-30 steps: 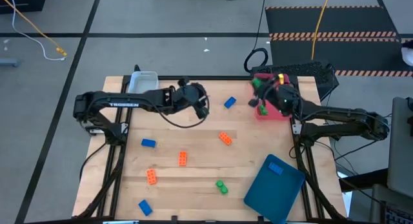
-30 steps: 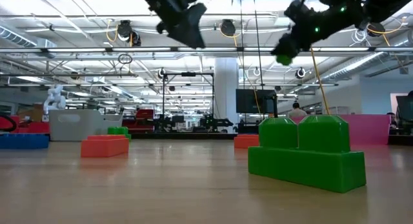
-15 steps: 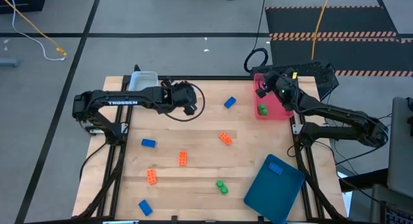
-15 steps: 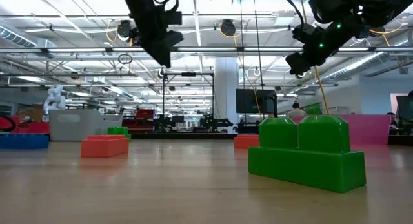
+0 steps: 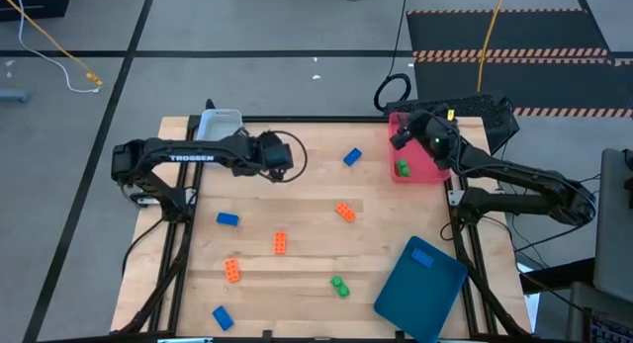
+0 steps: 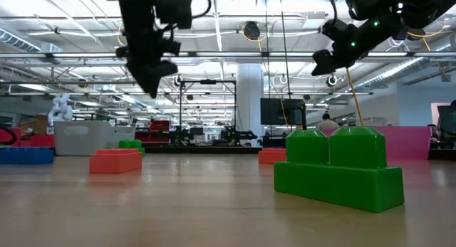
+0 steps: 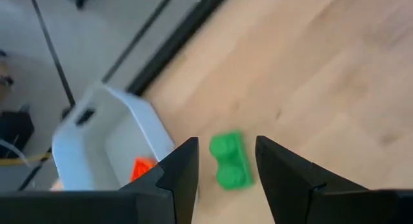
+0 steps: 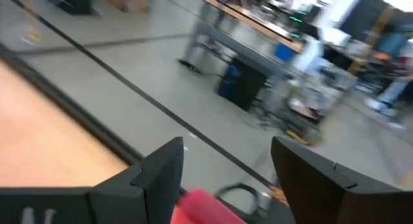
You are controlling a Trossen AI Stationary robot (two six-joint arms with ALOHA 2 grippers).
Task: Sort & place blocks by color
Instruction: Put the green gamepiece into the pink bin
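My left gripper (image 5: 280,157) (image 7: 226,166) is open and hangs high above the table (image 6: 152,80), near the pale-blue tray (image 5: 220,126). In its wrist view a green block (image 7: 231,161) lies on the wood, seen between the fingers, and an orange block (image 7: 143,167) lies in that tray. My right gripper (image 5: 403,135) (image 8: 226,166) is open above the far part of the pink tray (image 5: 427,170), and a green block (image 5: 402,168) lies in the tray's near part. Loose on the table are blue blocks (image 5: 352,157) (image 5: 227,219) (image 5: 222,317), orange blocks (image 5: 344,212) (image 5: 280,242) (image 5: 231,271) and a green block (image 5: 339,286).
A dark-teal tray (image 5: 420,289) sits at the near right corner with a blue block (image 5: 422,257) on it. Cables and a black device lie beyond the far right edge. In the low view the green block (image 6: 338,169) looms close, with an orange block (image 6: 115,160) to the left.
My right gripper has let go of a green block, which now lies in the pink tray, and has drawn back a little toward the far edge. My left gripper has travelled toward the table's left edge, nearer the pale-blue tray.
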